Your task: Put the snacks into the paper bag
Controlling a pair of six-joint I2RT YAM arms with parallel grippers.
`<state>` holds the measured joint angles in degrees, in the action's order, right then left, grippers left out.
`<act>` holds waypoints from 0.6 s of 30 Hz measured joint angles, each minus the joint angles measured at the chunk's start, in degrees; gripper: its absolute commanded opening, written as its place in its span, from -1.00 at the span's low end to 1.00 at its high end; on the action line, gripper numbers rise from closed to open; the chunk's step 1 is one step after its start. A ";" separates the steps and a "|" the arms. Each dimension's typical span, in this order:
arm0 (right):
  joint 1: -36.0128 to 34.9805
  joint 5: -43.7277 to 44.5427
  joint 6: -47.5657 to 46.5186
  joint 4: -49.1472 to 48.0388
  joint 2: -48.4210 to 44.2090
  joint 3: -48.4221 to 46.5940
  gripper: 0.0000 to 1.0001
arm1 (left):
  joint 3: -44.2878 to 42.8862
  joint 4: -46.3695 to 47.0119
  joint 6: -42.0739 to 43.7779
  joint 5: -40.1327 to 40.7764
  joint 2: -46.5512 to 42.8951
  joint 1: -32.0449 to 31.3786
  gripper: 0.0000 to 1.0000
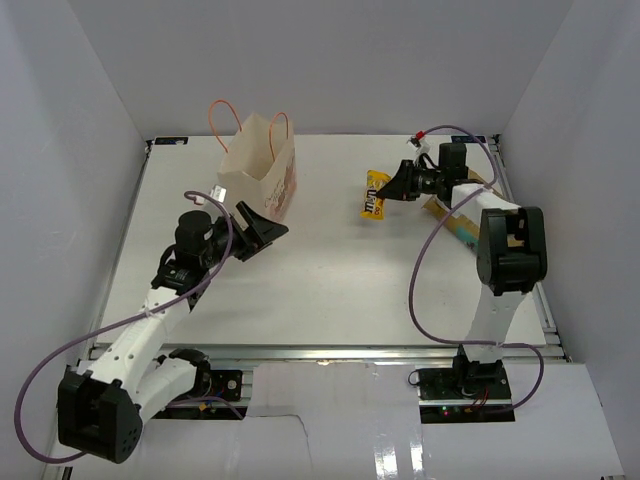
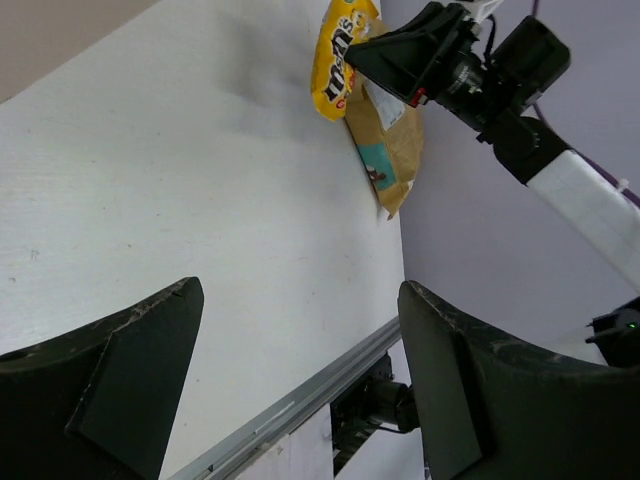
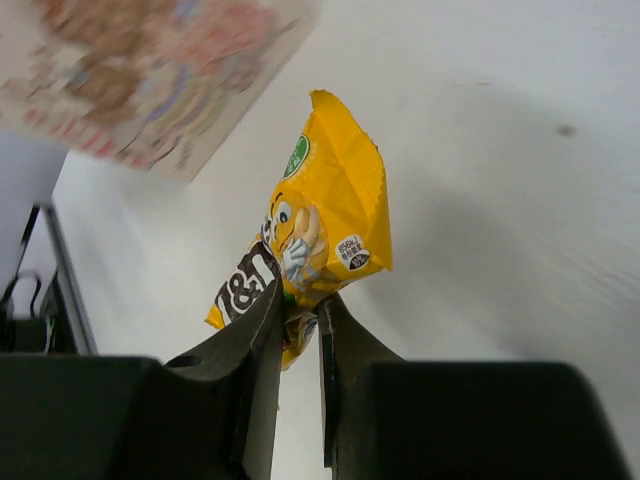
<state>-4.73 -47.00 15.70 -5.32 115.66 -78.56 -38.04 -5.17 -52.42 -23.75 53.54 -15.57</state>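
Site assessed: a robotics laboratory test cell. Grounds as follows.

My left arm (image 1: 150,320) and right arm (image 1: 500,270) are bolted by their bases to an aluminium rail (image 1: 330,352) along the near edge of a plain white table (image 1: 330,270).

Blank white panels (image 1: 60,150) wall the table on its left, far and right sides, forming an enclosure.

Purple cables (image 1: 413,290) loop uncovered from my bases up to my wrists.

A small green indicator light (image 2: 630,325) glows on the electronics at my right base.

Goods on the surface are few: one paper bag (image 1: 262,165), one tan pouch; one yellow packet (image 1: 375,195) is held above it in my right gripper.
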 measured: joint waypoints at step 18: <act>-18.36 -16.04 -37.40 29.27 -27.39 16.57 -0.85 | -3.21 13.18 2.25 -2.64 16.76 -13.35 0.74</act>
<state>-23.09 -63.05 -21.69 23.94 88.27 -62.00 -41.25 8.01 -50.17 -26.39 70.30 -28.93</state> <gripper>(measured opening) 0.209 0.878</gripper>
